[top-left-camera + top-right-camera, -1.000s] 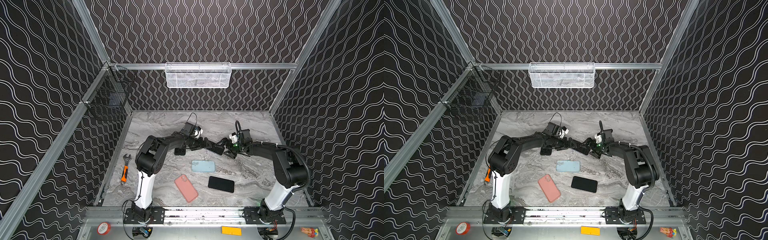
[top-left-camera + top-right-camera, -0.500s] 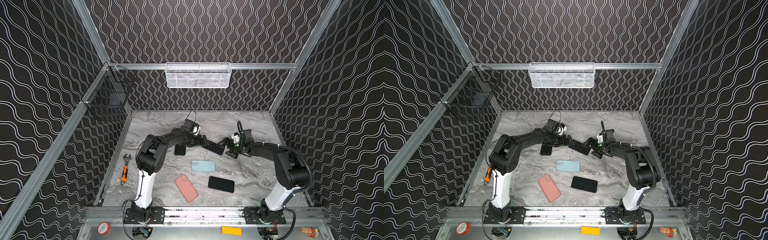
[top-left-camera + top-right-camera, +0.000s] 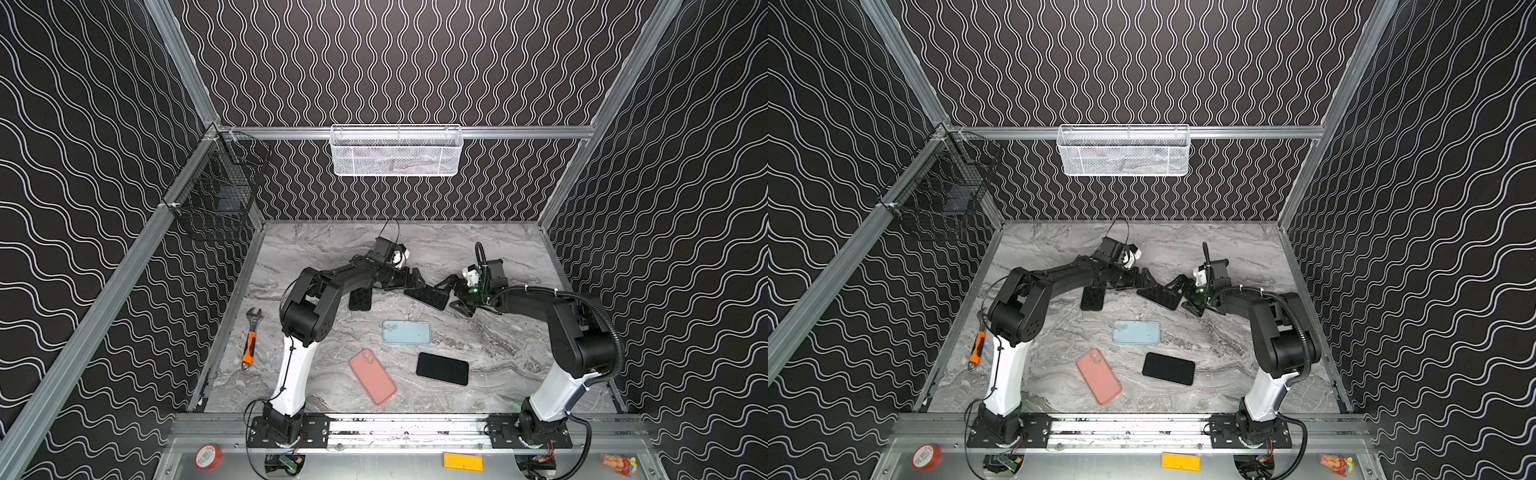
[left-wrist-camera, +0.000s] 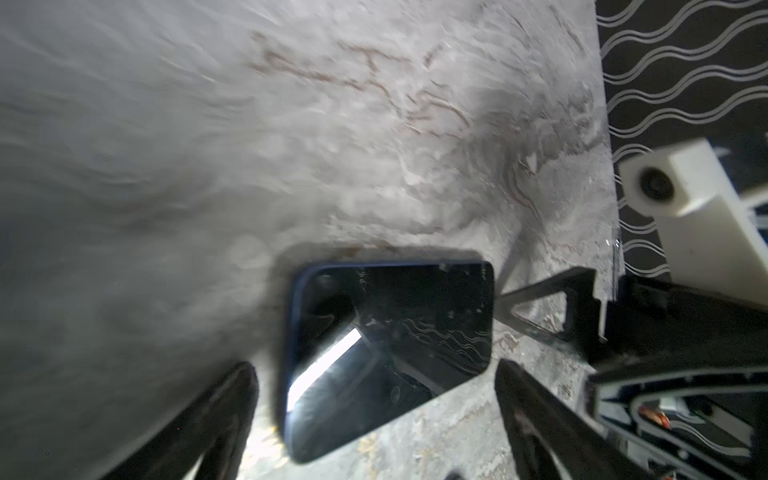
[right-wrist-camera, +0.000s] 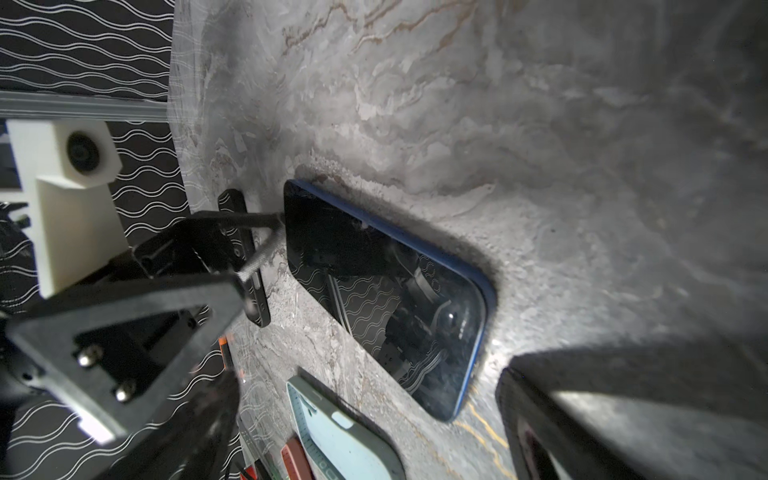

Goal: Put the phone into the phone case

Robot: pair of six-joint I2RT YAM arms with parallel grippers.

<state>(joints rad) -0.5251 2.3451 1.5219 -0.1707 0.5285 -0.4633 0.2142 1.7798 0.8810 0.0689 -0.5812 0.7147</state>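
A black-screened phone with a blue rim (image 3: 428, 297) (image 3: 1158, 297) lies screen up on the marble table, mid-back. My left gripper (image 3: 417, 282) (image 3: 1144, 279) is open at its left end. In the left wrist view the phone (image 4: 390, 332) lies between and ahead of the two fingers of my left gripper (image 4: 374, 370), untouched. My right gripper (image 3: 449, 297) (image 3: 1181, 295) is open at the phone's other end, and nothing is held in my right gripper (image 5: 372, 376) beside the phone (image 5: 386, 291). A light blue phone case (image 3: 406, 332) (image 5: 340, 432) lies just in front.
A pink case (image 3: 372, 376) and a second black phone (image 3: 442, 368) lie nearer the front. A black slab (image 3: 360, 299) sits under the left arm. An orange-handled wrench (image 3: 250, 332) lies at the left edge. A white basket (image 3: 397, 149) hangs on the back wall, and a black wire basket (image 3: 216, 199) on the left.
The left wrist has shifted slightly toward the back wall, and its view is blurred by motion. The phone and the right arm have stayed in place. Both grippers have stayed open.
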